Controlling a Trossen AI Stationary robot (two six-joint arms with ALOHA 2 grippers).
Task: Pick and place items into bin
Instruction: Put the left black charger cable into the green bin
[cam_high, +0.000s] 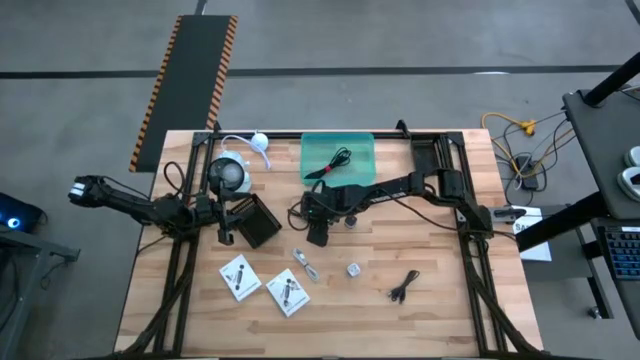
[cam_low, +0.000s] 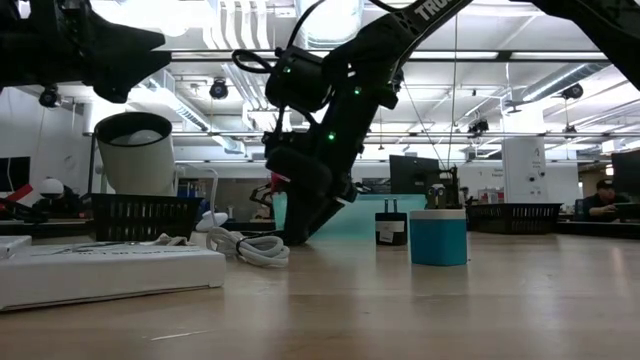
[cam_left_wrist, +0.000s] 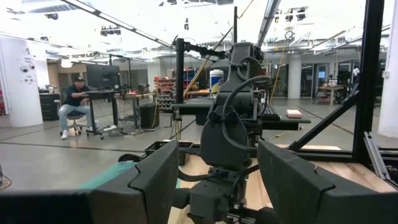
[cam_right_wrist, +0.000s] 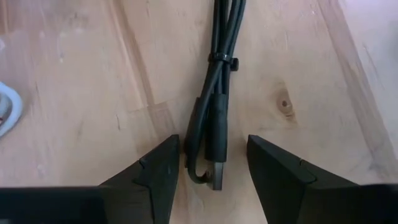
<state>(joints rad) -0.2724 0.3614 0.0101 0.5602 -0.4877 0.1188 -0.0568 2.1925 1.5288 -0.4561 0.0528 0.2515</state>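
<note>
The teal bin (cam_high: 308, 150) stands at the table's far middle with one coiled black cable (cam_high: 333, 162) inside. My right gripper (cam_right_wrist: 211, 142) hangs low over the table just near of the bin (cam_high: 318, 232), open. Its fingers stand on either side of another tied black cable (cam_right_wrist: 217, 93), whose plug end (cam_right_wrist: 216, 168) lies flat on the wood between them. My left gripper (cam_high: 226, 235) waits open at the table's left (cam_left_wrist: 217, 162). Two white packets (cam_high: 240, 277) (cam_high: 288, 292), silvery bits (cam_high: 307, 262) (cam_high: 353, 270) and a third black cable (cam_high: 403, 287) lie on the near half.
A white round device (cam_high: 230, 175) with a white cord (cam_high: 255, 142) sits left of the bin. A black square box (cam_high: 258, 222) lies between the two grippers. The dark frame rails (cam_high: 440, 150) run along the table's sides. People sit at desks in the room beyond.
</note>
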